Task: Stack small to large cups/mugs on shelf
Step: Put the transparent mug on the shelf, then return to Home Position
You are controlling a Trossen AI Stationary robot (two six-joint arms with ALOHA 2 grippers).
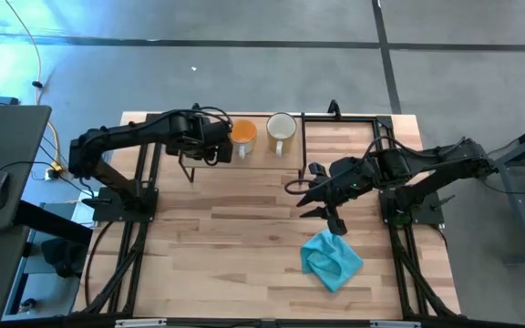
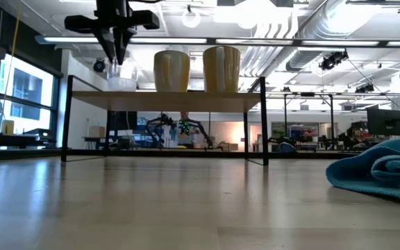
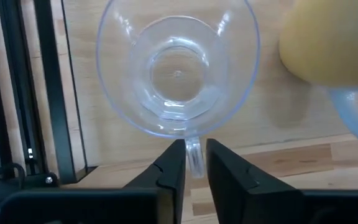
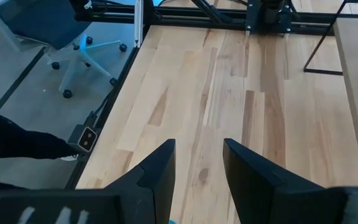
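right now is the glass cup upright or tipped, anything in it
Upright and empty: the glass cup stands on the shelf, its bare bottom visible through the open mouth, handle between the left gripper fingers.

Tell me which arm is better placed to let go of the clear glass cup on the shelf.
The left. Its hand already grips the small clear glass cup by the handle, on the light-wood shelf beside the orange mug. The right hand hangs open over the table, away from the shelf.
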